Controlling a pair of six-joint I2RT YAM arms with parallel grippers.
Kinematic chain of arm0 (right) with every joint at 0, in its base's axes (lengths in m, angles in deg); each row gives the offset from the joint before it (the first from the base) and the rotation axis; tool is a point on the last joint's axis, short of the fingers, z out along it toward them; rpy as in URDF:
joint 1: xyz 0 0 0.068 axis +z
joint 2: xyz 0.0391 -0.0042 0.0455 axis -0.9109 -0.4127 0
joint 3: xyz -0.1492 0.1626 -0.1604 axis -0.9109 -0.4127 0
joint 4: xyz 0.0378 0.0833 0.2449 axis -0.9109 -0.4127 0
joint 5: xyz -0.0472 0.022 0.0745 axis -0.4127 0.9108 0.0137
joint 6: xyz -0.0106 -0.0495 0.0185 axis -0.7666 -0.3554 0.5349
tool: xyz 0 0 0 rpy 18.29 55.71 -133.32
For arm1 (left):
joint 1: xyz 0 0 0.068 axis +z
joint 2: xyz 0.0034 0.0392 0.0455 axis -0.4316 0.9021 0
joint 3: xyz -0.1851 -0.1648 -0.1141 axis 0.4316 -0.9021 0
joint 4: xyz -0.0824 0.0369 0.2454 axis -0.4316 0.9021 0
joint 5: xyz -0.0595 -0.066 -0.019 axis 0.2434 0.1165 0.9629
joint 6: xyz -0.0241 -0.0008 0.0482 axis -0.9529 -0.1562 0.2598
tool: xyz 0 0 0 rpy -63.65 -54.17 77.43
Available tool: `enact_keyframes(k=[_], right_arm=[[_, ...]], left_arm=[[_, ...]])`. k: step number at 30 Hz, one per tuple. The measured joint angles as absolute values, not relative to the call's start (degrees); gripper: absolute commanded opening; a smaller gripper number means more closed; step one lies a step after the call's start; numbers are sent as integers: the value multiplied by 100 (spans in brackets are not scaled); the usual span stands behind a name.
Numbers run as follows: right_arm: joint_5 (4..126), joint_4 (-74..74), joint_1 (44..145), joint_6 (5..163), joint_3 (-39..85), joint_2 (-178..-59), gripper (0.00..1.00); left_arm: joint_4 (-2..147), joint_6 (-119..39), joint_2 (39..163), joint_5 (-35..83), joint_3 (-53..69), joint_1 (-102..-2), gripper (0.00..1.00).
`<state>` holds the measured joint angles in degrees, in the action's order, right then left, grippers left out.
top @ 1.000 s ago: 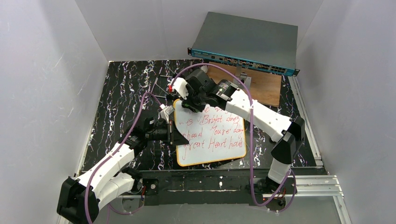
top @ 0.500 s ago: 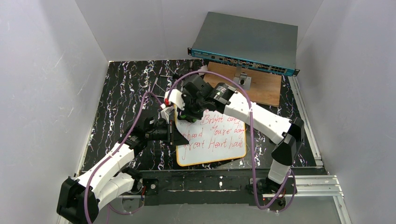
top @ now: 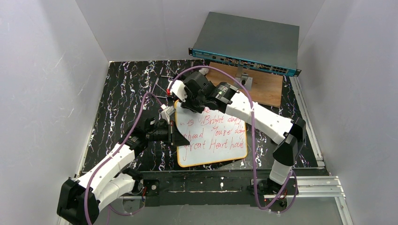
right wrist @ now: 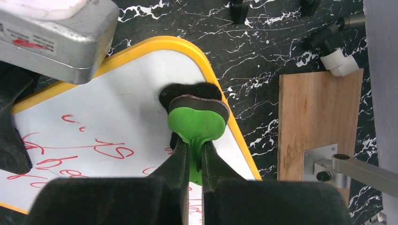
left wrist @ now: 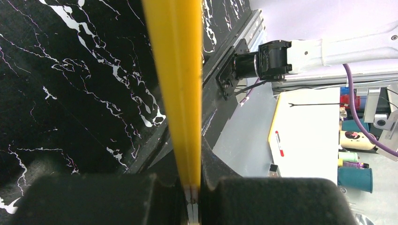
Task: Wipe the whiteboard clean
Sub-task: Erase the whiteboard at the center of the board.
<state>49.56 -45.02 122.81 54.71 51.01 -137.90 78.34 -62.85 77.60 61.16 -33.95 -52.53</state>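
Note:
The whiteboard (top: 213,140), with a yellow frame and red handwriting, is held up above the black marbled table. My left gripper (top: 172,132) is shut on its left edge. In the left wrist view the yellow frame (left wrist: 176,84) runs straight into the closed gripper (left wrist: 191,187). My right gripper (top: 188,104) is shut on a green eraser (right wrist: 197,123) with a black felt pad. The eraser presses on the board's far left corner (right wrist: 122,108). In the right wrist view the right gripper (right wrist: 195,161) pinches the eraser's green tab. The surface around the eraser is wiped white.
A grey network switch (top: 246,44) sits tilted at the back over a brown wooden board (top: 265,89) with a metal bracket (top: 244,80). Thin black parts (top: 159,82) lie on the table's far left. White walls close in three sides.
My right gripper swept the eraser down and left along the board's top corner, then back up toward the far edge. The left gripper and the board have not moved.

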Motion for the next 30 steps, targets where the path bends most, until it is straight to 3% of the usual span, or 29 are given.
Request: enact_keyframes(k=[8,21,30], right_arm=[[5689,-4858,12487,4935,5105,-13790,1],[5044,-4515,12214,5420,4957,-13685,1],[6408,-4924,12043,4961,4765,-13449,1]], left_arm=[[7840,-6268,7760,6131,-3393,-5255,0],[7834,-6292,7733,6122,-3393,-5259,0],[7764,-6062,7790,6188,-3349,-5316,0]])
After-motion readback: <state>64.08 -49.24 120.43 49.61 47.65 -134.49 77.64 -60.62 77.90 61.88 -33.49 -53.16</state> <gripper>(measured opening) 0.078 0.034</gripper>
